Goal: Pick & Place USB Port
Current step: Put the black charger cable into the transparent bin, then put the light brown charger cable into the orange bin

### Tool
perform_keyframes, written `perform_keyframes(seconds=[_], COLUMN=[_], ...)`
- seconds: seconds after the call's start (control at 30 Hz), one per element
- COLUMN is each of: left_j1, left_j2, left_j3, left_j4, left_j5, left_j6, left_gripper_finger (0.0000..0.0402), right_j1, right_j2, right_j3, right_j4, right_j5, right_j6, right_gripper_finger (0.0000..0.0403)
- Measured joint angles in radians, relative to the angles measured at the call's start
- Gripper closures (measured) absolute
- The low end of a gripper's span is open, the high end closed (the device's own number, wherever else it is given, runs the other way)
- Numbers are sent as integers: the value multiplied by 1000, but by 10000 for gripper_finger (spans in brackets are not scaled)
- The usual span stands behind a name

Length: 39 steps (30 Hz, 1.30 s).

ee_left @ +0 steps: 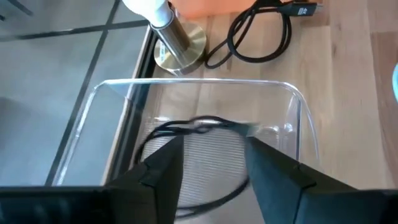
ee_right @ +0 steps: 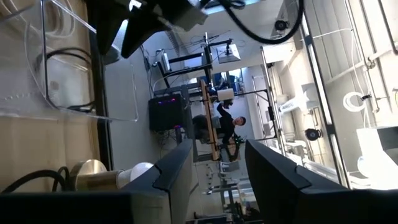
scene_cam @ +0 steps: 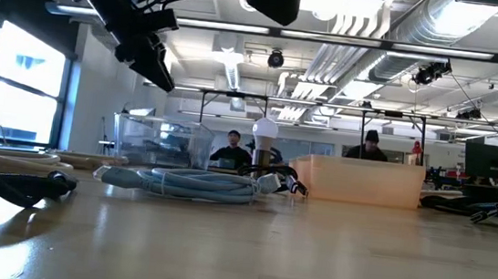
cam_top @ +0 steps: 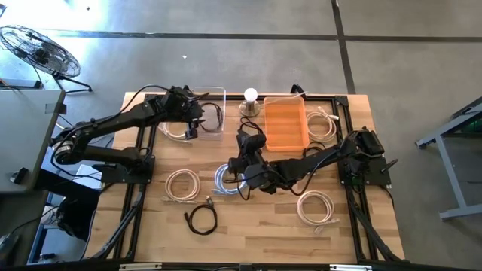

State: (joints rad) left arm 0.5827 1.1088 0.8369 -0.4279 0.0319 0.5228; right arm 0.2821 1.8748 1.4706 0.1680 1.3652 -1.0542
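The left gripper (cam_top: 193, 124) hangs above the clear bin (cam_top: 220, 92). In the left wrist view its fingers (ee_left: 163, 168) stand apart with nothing between them, and directly under them, inside the bin, lies a black cable (ee_left: 186, 127) in a loop. So it seems one cable is already placed, and this gripper is empty.

The right gripper (cam_top: 248, 143) is out over the middle of the table, pointing toward the lamp (cam_top: 251, 96) and the orange tray (cam_top: 285, 124). Its fingers are also apart in its own view, with only the room beyond visible between them; it holds nothing. Just below and beside it lies the light blue cable (cam_top: 224, 177). A white coil (cam_top: 182, 184) and a small black cable (cam_top: 202, 218) lie farther from it, toward the table front, and another white coil (cam_top: 319, 208) lies on its far side, well apart.

Possible troubles, as I judge:
- The two arms are near each other around the bin and lamp; if both move at once, they may collide.
- The right arm passes close over the blue cable and may catch and drag it.
- A coil is soft; a grip on one strand may unroll it, and the plug could hang outside the bin wall.
- The lamp stands just beside the bin and could be knocked.
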Motion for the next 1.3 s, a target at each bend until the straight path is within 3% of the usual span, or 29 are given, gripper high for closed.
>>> perform_keyframes(seconds=[0.37, 0.6, 0.77, 0.9, 1.17, 1.3], left_j1=[0, -1, -11, -43, -145, -188], left_j2=[-20, -68, -108, -127, -130, -130], left_j3=[143, 145, 113, 75, 21, 5], left_j4=[-344, -532, -540, -531, -454, -401], left_j5=[45, 92, 90, 85, 82, 81], left_j6=[26, 21, -22, -34, -81, -91], left_gripper_finger=[220, 220, 220, 220, 220, 220], right_j1=[69, 169, 231, 254, 155, 52], right_j2=[-97, -231, -364, -449, -574, -575], right_j3=[0, 0, 0, 0, 0, 0], right_j4=[-218, -404, -591, -842, -1460, -1708], right_j5=[84, 205, 189, 181, -166, -256], right_j6=[123, 359, 776, 1088, 1797, 2037], right_gripper_finger=[261, 261, 262, 262, 263, 263])
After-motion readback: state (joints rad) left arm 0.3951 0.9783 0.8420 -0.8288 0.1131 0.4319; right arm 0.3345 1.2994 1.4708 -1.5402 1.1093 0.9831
